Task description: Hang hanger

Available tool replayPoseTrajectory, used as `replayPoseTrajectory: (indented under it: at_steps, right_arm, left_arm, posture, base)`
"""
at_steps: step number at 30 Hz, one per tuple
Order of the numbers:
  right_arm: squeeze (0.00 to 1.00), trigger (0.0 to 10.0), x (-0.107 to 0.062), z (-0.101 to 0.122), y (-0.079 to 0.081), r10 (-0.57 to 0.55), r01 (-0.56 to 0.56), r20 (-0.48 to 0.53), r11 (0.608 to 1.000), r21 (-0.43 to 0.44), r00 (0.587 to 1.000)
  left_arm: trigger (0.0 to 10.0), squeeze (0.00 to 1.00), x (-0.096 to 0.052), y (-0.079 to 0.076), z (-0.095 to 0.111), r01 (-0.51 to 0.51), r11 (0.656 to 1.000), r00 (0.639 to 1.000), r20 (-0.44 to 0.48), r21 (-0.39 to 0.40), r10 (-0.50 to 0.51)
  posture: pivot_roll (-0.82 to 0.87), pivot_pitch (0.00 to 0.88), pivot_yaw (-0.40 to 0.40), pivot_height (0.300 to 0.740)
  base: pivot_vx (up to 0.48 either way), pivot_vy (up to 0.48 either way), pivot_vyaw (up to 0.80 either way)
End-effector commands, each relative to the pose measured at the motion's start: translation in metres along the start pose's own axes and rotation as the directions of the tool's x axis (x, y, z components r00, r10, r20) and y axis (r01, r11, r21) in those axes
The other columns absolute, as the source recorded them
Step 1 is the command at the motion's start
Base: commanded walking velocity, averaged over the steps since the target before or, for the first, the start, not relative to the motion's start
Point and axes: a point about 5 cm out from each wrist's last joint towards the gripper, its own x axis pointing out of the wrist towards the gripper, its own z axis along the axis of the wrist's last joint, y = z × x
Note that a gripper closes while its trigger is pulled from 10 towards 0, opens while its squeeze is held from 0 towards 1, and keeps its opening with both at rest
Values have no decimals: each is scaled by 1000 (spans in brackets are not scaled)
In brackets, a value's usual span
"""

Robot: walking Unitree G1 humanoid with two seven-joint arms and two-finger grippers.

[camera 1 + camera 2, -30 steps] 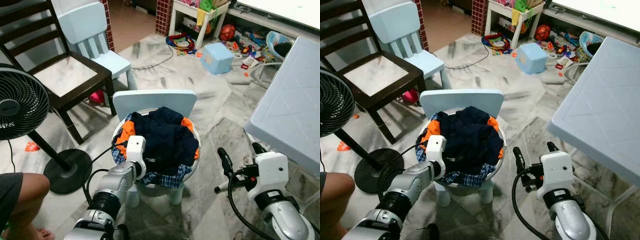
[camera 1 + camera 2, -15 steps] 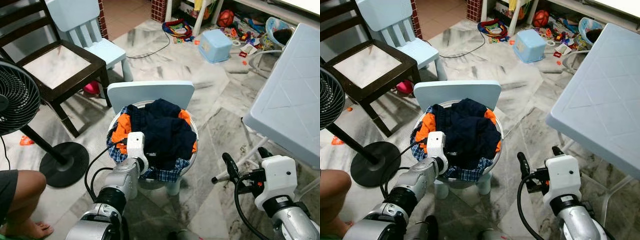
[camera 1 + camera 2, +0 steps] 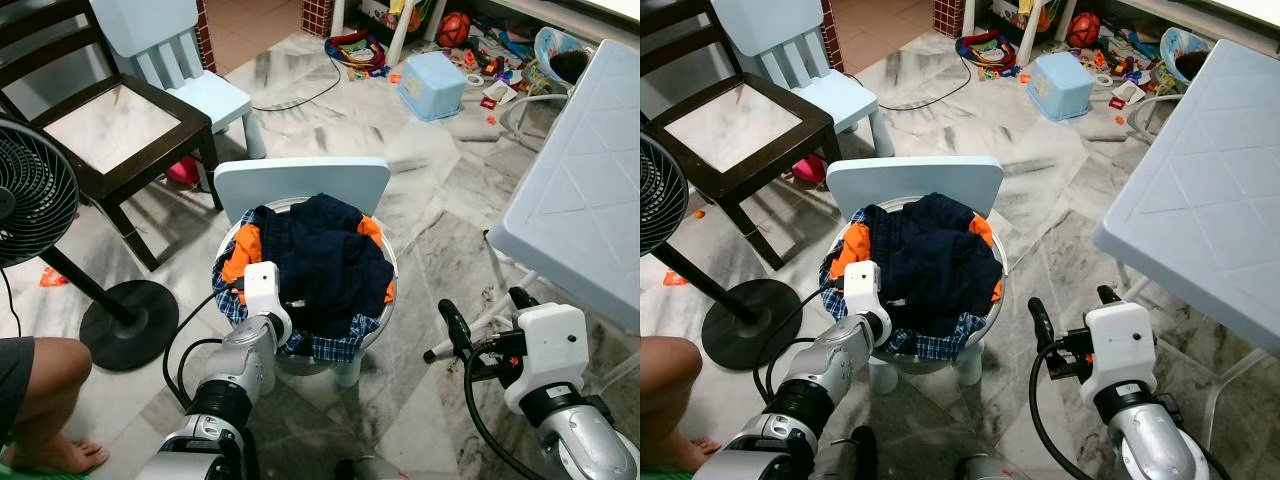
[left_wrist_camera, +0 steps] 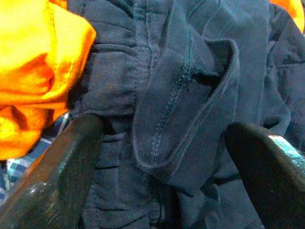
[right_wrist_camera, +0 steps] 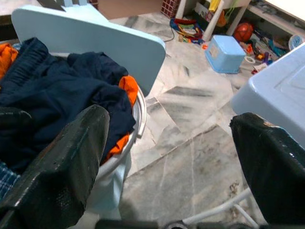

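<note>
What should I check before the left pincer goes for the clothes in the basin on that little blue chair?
1. Left pincer open: ok, both fingers spread wide in its wrist view.
2. Left pincer at the clothes: ok, a fold of the navy garment sits between the fingers.
3. Basin seated on the small blue chair: ok, upright, not tipped.
4. Right pincer out of the way: ok, open, low to the right of the chair, beside the light blue table.
5. Hanger located: cannot tell, none can be made out.
6. Person's leg close on the left: not ok, near the left arm.
</note>
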Motion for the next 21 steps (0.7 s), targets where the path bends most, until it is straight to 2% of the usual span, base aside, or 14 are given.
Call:
replayPoseTrajectory:
  at_steps: [1, 2, 3, 4, 9, 21]
  right_arm:
    - [0, 10000, -1, -2, 1, 1, -1, -13, 1000, -2, 1000]
    - [0, 10000, -1, -2, 2, 5, -5, -11, 1000, -3, 1000]
    - [0, 10000, 0, -2, 2, 8, -8, -10, 1000, -5, 1000]
    - [0, 10000, 0, -2, 2, 9, -9, -10, 1000, -5, 1000]
    - [0, 10000, 1, -4, 2, 11, -11, -12, 1000, -7, 1000]
    - [0, 10000, 6, -4, 7, 44, -45, -2, 999, -21, 999]
  left_arm:
    - [4078, 0, 0, 2, -5, -13, 999, 1000, -17, -30, 12]
    - [4078, 0, 0, 2, -6, -13, 999, 1000, -20, -40, 12]
    - [2745, 0, 0, 2, -6, -13, 999, 1000, -21, -44, 13]
    - [0, 0, 1, 3, -8, -23, 997, 999, -31, -73, 21]
    - [0, 0, 0, 5, -11, -41, 983, 998, -51, -180, 32]
    - [0, 0, -1, 9, -19, -72, 974, 995, -82, -213, 56]
  posture:
    - [-193, 226, -62, 740]
    - [-192, 225, -63, 740]
    - [-192, 224, -63, 740]
    - [-193, 220, -62, 740]
    - [-189, 217, -61, 740]
    - [-176, 207, -64, 740]
  base:
    - [0, 0, 0]
    - [0, 0, 0]
    - [0, 0, 0]
    - [0, 0, 0]
    - [0, 0, 0]
    - [0, 0, 0]
